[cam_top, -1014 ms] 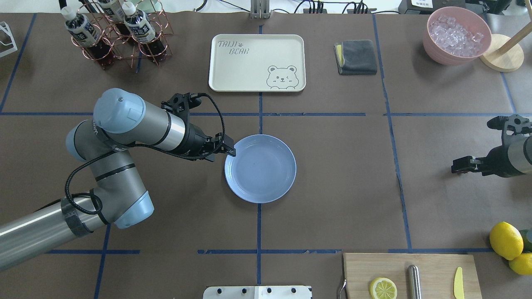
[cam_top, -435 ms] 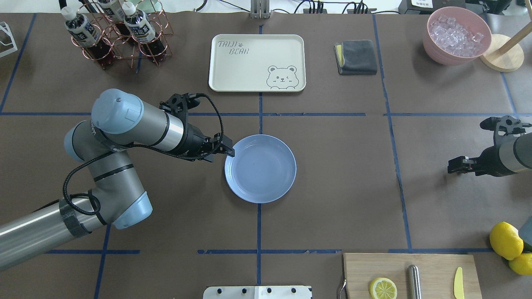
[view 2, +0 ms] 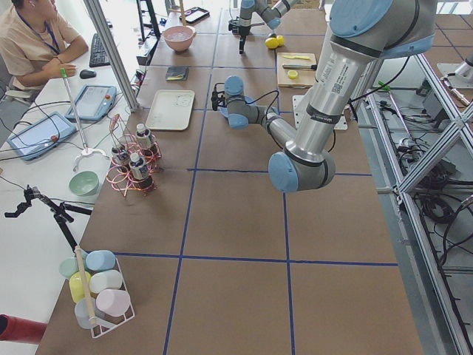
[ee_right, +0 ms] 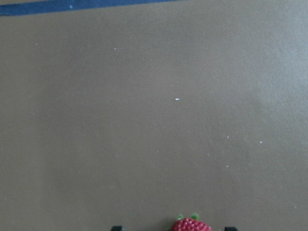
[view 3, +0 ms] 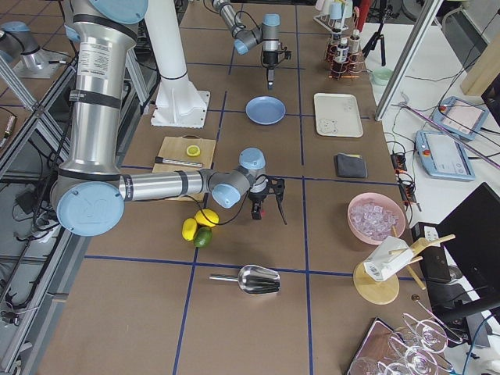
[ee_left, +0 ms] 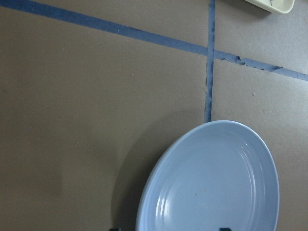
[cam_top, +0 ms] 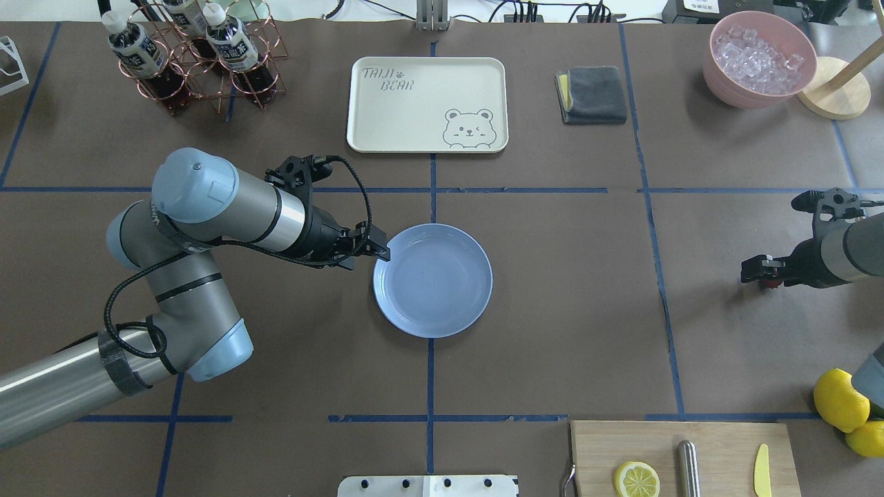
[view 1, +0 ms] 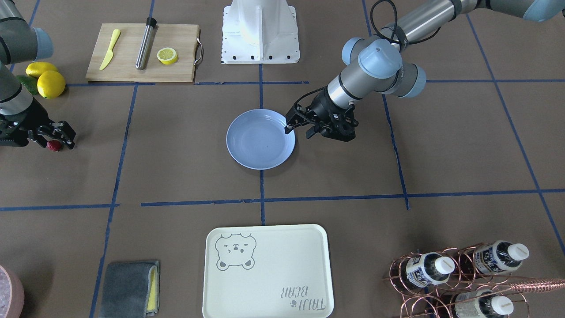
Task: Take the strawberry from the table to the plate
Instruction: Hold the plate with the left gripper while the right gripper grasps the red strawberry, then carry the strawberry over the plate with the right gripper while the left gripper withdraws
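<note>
Hovering over the brown, blue-taped table (cam_top: 552,310), my right pincer (view 1: 56,141) is spread around the strawberry (ee_right: 191,225); my left pincer (view 1: 299,130), also spread, overhangs the light-blue plate (cam_top: 442,293) rim.

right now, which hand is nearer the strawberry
Right. The right hand is open and straddles the strawberry, which lies on the table. The left hand is far off across the table, at the plate's rim.

The right claw (cam_top: 758,275) slid a little toward the middle of the tabletop (cam_top: 552,310), and the strawberry (cam_top: 768,284) came into sight at its tip.
</note>
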